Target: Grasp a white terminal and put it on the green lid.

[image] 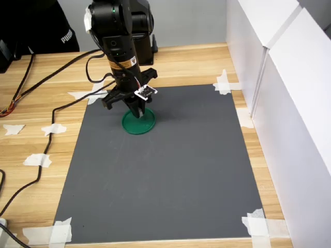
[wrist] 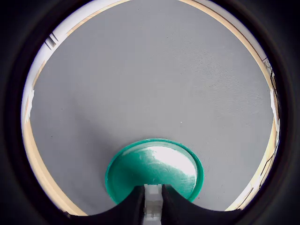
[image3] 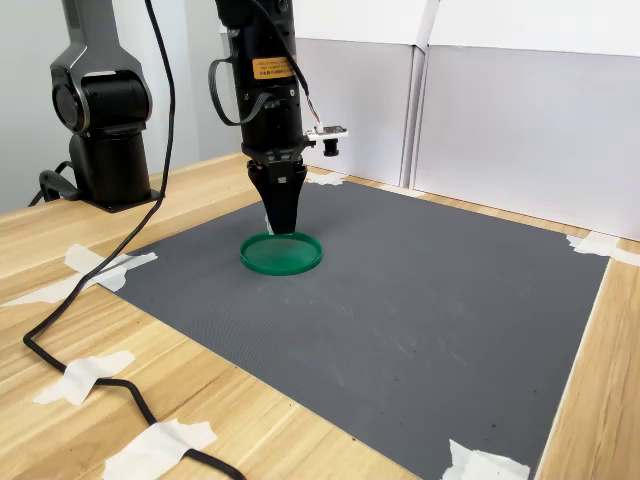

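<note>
A single black robot arm (image: 120, 36) is shown reaching down over a dark grey rectangular mat (image: 176, 175) that is fixed at its corners with torn strips of white tape (image: 257, 225) to a light wooden tabletop (image: 31, 108). The black two-fingered gripper (image3: 279, 226) is pointed straight down above the flat round dark-green plastic lid (image3: 281, 254), which lies on the mat near its far edge in the first exterior view and toward the second exterior view's left. In the wrist view, the small white plastic terminal (wrist: 153, 202) is seen pinched between the two dark fingers (wrist: 133, 206), the jaws being drawn in to a narrow gap just wide enough for the block (its outline is blurred, so finer detail cannot be told). The terminal is held over the near edge of the green lid, inside its thin raised rim as the wrist view shows it; whether it touches the lid's surface cannot be told from any view. A glossy highlight is visible across the lid's inner face. A small camera module (image3: 331, 134) is mounted on the wrist. Black cables (image: 46, 129) are run across the wood beside the mat, and white panel walls (image: 289, 93) are set along the first exterior view's right.
</note>
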`<control>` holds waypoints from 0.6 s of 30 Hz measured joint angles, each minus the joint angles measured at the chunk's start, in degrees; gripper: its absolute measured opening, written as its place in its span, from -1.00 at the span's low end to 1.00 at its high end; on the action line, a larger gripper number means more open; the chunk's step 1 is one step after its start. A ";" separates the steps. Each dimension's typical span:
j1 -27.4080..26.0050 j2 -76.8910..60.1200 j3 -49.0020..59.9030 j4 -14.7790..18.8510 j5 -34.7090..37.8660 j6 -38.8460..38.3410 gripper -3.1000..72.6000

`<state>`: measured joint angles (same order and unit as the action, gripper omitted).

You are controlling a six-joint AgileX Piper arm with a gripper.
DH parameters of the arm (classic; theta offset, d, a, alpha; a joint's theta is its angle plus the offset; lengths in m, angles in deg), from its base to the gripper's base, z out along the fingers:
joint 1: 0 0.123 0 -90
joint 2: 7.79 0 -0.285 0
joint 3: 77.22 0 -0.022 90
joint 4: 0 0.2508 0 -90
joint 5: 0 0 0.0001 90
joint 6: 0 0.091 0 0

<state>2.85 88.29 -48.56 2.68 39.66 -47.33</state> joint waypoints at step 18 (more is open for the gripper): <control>0.00 1.03 0.00 -0.08 -0.19 -0.63 -0.17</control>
<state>2.85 89.32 -48.56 2.61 39.47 -47.97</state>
